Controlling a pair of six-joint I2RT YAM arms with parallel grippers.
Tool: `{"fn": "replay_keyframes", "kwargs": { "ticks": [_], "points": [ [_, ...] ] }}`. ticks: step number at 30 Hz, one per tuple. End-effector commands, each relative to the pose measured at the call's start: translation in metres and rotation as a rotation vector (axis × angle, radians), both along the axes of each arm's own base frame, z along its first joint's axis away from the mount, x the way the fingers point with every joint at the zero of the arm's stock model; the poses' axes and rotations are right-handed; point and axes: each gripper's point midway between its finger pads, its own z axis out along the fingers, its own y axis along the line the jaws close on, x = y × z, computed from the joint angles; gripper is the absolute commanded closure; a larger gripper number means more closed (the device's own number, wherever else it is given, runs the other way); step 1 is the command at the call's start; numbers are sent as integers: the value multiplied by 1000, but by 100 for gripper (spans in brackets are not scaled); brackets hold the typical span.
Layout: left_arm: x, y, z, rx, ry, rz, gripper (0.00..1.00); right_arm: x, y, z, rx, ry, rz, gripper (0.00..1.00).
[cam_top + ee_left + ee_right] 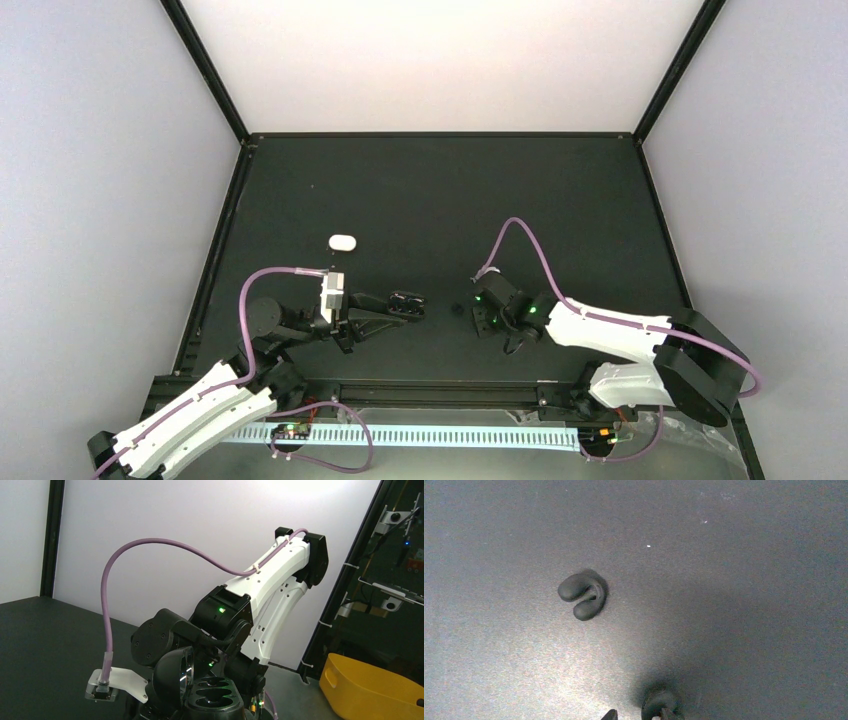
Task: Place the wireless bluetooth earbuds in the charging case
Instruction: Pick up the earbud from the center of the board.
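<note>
My left gripper (392,308) is shut on an open black charging case (406,302). In the left wrist view the case (215,695) shows two empty cavities, with its lid (172,680) standing up at the left. My right gripper (480,312) hangs low over the mat, jaws apart. In the right wrist view one black earbud (584,596) lies apart on the mat. A second black earbud (658,702) lies against the right fingertip (667,713) of the gripper (639,714). One black earbud (458,308) shows between the two grippers. White earbuds are out of view.
A closed white oval case (342,242) lies on the black mat (440,200) behind the left gripper. The right arm (270,590) fills the left wrist view. A yellow bin (370,690) sits off the table. Black frame posts stand at the mat's edges.
</note>
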Motion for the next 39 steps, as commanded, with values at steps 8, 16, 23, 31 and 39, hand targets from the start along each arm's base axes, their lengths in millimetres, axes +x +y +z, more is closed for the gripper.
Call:
{"fn": "replay_keyframes", "kwargs": {
  "ticks": [8, 16, 23, 31, 39],
  "points": [
    [0, -1, 2, -1, -13, 3, 98, -1, -20, -9, -85, -3, -33, 82],
    [0, -1, 2, -1, -11, 3, 98, 0, -22, -10, -95, -10, -38, 86],
    [1, 0, 3, -4, -12, 7, 98, 1, -27, -10, -119, -19, -50, 89],
    [1, -1, 1, -2, -8, 7, 98, 1, -32, -11, -139, -16, -65, 92],
    [0, 0, 1, -4, -9, 7, 99, 2, -31, -8, -127, -23, -73, 99]
  ]
}}
